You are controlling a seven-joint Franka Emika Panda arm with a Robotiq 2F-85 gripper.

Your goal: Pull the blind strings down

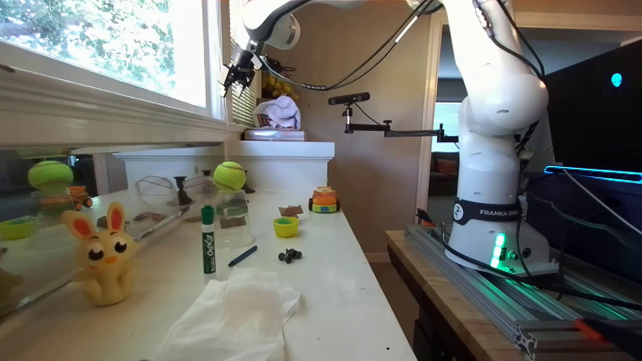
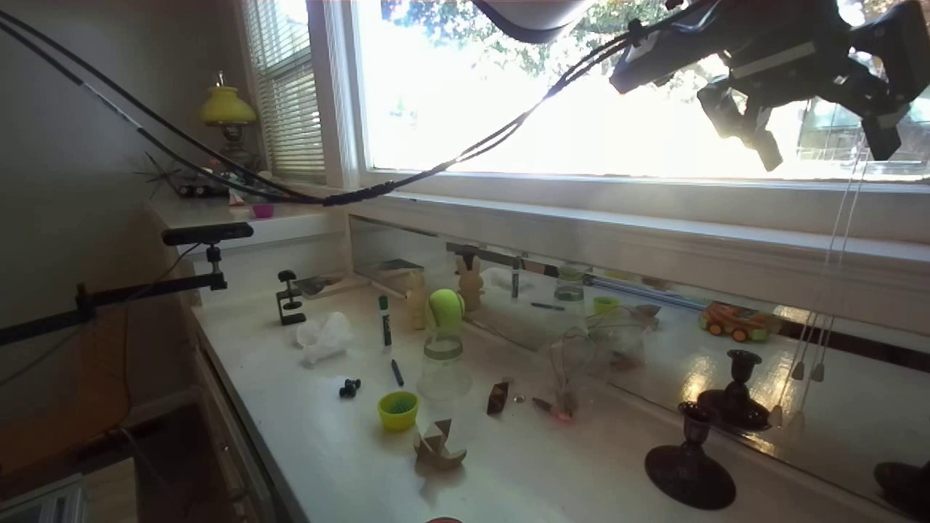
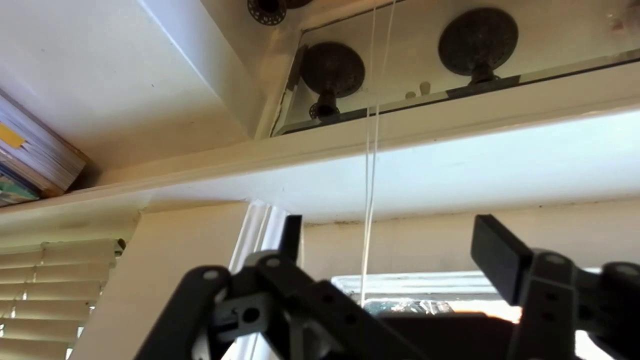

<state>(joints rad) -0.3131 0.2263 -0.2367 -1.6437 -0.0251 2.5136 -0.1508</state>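
The blind strings are two thin pale cords hanging in front of the window. In the wrist view the strings (image 3: 368, 215) show between my fingers, nearer the left one, and pass behind its linkage lower down. In an exterior view the strings (image 2: 851, 218) run down from beside a fingertip to small pale tassels, which the mirror doubles. My black gripper is open and empty, fingers wide apart, in the wrist view (image 3: 392, 240) and in both exterior views (image 1: 237, 91) (image 2: 826, 151). I cannot tell whether the strings lie within finger depth. They cannot be made out in the remaining view.
The window sill (image 2: 654, 218) and window frame (image 1: 213, 60) are close to the gripper. A mirror (image 2: 654, 363) stands below the sill. Dark candlesticks (image 2: 690, 465), a tennis ball (image 1: 229, 175) on a clear cup and small toys stand on the white counter (image 1: 341, 301).
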